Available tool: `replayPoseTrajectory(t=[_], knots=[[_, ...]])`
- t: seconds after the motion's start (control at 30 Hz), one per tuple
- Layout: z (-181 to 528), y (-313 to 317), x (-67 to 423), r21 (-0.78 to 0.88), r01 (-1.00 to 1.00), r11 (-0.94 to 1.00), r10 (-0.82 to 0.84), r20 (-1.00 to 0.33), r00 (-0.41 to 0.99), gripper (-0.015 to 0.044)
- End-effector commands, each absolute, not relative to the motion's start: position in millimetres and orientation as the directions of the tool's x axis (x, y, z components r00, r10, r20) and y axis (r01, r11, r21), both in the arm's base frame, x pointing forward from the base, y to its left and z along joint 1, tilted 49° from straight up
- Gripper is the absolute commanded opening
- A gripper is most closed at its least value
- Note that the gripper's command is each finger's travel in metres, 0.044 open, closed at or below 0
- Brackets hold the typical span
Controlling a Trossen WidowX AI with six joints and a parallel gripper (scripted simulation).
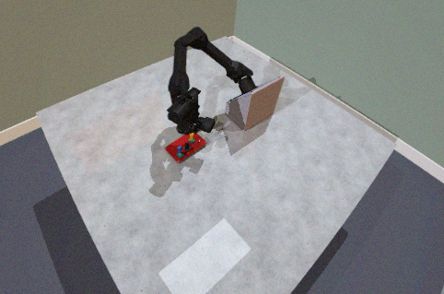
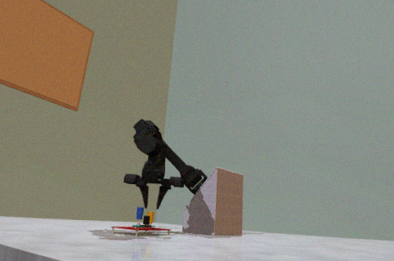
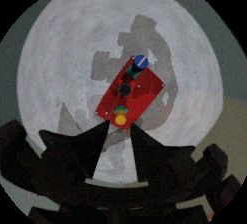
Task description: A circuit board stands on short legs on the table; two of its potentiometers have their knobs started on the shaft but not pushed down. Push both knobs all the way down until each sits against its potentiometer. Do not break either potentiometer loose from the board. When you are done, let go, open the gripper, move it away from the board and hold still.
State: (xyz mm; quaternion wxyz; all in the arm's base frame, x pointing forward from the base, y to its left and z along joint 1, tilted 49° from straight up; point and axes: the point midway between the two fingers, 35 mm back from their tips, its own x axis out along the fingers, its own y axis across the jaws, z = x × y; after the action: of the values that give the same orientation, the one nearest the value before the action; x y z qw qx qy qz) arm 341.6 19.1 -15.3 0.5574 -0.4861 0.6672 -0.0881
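A red circuit board [image 1: 174, 151] [image 2: 123, 228] [image 3: 147, 93] stands on short legs on the table. On it are a yellow knob [image 1: 192, 136] [image 2: 150, 217] [image 3: 121, 120], a black knob [image 1: 187, 147] [image 2: 146, 219] [image 3: 126, 90] in the middle, and a blue knob [image 1: 180, 149] [image 2: 140, 213] [image 3: 141, 61] that stands taller than the others. My gripper [image 2: 152, 203] [image 3: 119, 123] hangs a little above the yellow-knob end of the board. Its fingers are open with nothing between them. In the top view the arm's wrist hides the fingertips.
A wedge-shaped block [image 1: 255, 103] [image 2: 218, 204] with a brown face stands on the table beside the arm's base, to the board's right. A pale rectangle [image 1: 204, 256] is marked on the table near its front edge. An orange panel [image 2: 38, 41] hangs on the wall.
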Motion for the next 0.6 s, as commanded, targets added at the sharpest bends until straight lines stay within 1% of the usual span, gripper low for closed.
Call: replayPoseTrajectory(t=[0.0,0.1,0.2,0.57], knots=[[-14.4,23.1,342.5,-0.652,-0.560,0.512,-0.737,-0.668,0.103,0.0157],[-8.9,38.6,346.8,-0.620,-0.600,0.505,-0.700,-0.701,0.136,0.0079],[-8.4,40.9,349.8,-0.585,-0.670,0.456,-0.700,-0.701,0.136,0.0000],[-7.5,47.8,361.7,-0.392,-0.893,0.222,-0.705,-0.697,0.131,0.0000]])
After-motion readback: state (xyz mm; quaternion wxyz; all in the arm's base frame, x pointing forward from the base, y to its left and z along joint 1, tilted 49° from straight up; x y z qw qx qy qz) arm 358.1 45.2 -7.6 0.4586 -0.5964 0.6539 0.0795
